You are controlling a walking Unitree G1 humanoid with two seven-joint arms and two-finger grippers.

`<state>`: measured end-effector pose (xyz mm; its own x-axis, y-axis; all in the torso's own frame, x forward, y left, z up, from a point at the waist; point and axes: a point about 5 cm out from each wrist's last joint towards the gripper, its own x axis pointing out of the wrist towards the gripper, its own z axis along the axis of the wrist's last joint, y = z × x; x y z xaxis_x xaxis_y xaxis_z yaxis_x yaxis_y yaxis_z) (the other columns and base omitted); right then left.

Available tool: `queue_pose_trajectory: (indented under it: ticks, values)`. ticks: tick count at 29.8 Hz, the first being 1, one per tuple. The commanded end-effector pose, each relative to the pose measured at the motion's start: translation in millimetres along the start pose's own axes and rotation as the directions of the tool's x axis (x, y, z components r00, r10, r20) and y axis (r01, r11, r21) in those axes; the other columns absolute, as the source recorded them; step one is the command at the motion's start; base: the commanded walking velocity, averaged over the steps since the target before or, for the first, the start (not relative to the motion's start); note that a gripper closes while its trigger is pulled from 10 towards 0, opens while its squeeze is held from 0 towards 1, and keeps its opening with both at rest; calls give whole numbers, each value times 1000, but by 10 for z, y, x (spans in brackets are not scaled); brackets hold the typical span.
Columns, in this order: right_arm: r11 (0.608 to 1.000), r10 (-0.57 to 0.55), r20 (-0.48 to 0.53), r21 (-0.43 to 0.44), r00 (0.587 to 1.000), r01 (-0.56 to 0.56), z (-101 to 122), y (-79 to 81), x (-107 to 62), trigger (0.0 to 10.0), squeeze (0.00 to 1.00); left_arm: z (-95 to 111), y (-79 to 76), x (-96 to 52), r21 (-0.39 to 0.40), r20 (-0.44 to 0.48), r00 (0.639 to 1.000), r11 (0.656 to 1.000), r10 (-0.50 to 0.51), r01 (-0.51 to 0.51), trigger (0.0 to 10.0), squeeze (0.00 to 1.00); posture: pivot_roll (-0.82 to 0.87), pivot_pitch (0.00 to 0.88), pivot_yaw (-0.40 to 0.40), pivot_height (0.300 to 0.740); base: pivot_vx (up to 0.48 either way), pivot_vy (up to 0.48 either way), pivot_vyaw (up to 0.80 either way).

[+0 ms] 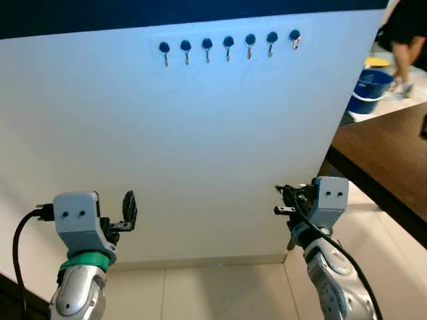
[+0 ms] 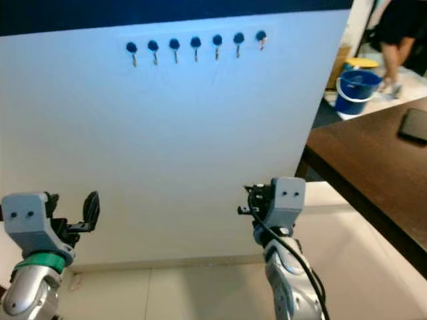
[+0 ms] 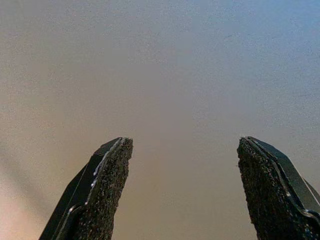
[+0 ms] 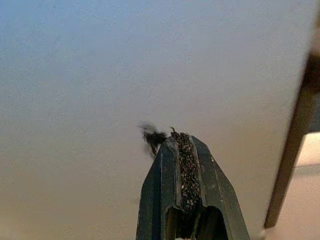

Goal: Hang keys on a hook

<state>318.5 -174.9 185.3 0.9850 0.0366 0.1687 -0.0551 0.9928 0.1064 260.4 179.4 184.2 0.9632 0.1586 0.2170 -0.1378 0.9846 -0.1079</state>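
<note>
Right hand (image 1: pixel 285 200) is closed on nothing before the white board (image 1: pixel 200 147); left hand (image 1: pixel 127 212) gapes apart.

Seven hooks (image 1: pixel 228 45) are counted in one row on the white board (image 1: pixel 200 147). Two grippers are seen: left gripper (image 1: pixel 128 208) and right gripper (image 1: pixel 285 200). One blue bucket (image 1: pixel 369 87) is counted on the floor. One dark table (image 1: pixel 387 157) is counted, one black phone (image 2: pixel 415 125) on it. One person (image 1: pixel 407 37) is seen.
</note>
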Motion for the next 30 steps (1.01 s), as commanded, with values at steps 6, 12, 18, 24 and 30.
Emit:
queue_pose_trajectory:
  ticks: [6, 12, 18, 24, 30]
  values:
    - [997, 72, 83, -12, 994, -71, 153, 137, 27, 10000, 0, 75, 57, 24, 35, 39, 999, 999, 22, -23, 10000, 0, -137, 115, 187, 740, 0, 0, 0]
    - [996, 90, 170, -16, 981, -89, 377, 198, 88, 10000, 0, 135, 49, 55, 45, 65, 998, 999, 19, -22, 10000, 0, -137, 115, 187, 740, 0, 0, 0]
    - [995, 104, 254, -21, 962, -102, 609, 251, 159, 10000, 0, 224, 42, 82, 45, 116, 993, 999, 21, -26, 10000, 0, -154, 111, 184, 740, 0, 0, 0]
    - [994, 109, 293, -34, 950, -103, 686, 279, 167, 10000, 0, 252, 26, 87, 39, 139, 990, 999, 20, -25, 10000, 0, -157, 100, 180, 740, 0, 0, 0]
    - [993, 118, 332, -52, 936, -107, 788, 302, 181, 10000, 0, 272, 34, 86, 36, 157, 987, 999, 19, -25, 10000, 0, -161, 95, 180, 740, 290, 0, 0]
